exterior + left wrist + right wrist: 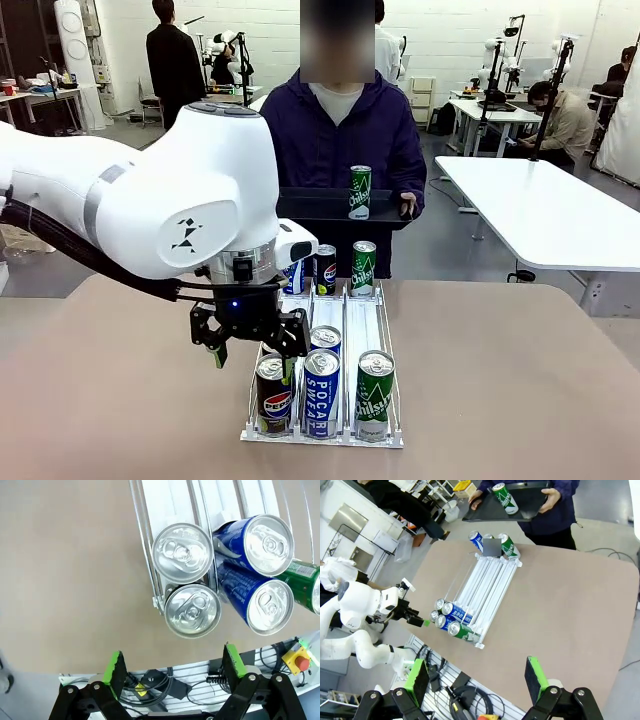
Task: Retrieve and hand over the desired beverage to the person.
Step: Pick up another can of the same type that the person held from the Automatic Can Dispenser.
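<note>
A wire rack (345, 435) on the table holds a Pepsi can (274, 393), a Pocari Sweat can (321, 392) and a green Chilsung can (375, 395) at its near end, with more cans (326, 268) at the far end. My left gripper (252, 358) hangs open just above the Pepsi can, gripping nothing. From the left wrist, its gripper (175, 670) sits beside the silver can tops (192, 610). The person (340, 140) stands at the far side holding a black tray (320, 210) with a green can (360, 192) on it. My right gripper (476, 680) is open, high over the table's near edge.
The rack (485, 580) runs lengthwise across the middle of the brown table (560, 605). Bare tabletop lies to both sides of it. Cables and a red stop button (299, 662) sit below the near edge. Other people and tables stand farther back.
</note>
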Available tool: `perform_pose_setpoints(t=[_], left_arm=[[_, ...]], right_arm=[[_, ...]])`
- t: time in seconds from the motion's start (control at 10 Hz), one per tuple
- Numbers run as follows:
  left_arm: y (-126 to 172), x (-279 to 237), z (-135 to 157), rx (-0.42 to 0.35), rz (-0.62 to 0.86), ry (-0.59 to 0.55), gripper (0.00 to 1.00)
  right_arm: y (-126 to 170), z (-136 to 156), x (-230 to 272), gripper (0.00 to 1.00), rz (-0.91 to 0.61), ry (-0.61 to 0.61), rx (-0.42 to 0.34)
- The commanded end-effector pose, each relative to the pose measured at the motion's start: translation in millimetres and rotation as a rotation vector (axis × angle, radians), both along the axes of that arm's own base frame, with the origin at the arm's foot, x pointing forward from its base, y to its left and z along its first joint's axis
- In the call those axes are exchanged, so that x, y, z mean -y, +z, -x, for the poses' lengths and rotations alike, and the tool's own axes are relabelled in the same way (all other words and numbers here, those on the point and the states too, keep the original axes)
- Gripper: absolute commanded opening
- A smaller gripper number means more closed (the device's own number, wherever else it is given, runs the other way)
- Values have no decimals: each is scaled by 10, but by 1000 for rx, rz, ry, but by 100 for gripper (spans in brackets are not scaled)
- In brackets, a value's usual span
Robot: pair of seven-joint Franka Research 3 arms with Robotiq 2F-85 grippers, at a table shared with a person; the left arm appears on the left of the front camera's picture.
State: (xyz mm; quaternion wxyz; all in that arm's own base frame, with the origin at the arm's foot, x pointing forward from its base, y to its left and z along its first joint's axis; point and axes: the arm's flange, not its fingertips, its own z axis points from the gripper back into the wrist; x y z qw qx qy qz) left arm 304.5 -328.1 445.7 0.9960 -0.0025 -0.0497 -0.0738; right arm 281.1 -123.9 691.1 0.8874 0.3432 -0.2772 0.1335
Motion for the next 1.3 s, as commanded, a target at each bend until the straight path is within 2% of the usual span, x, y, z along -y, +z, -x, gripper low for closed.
perform_pose_setpoints(t=[0.0, 0.5, 1.2], left_arm=[[-49, 89, -28, 27, -9, 34, 100], [-163, 136, -120, 36, 18, 113, 100], [-295, 140, -201, 66, 15, 149, 100]], right_arm=[[-10, -10, -1, 100, -15, 17, 5], [-10, -10, -1, 100, -15, 17, 5], [-10, -10, -1, 100, -15, 17, 5]])
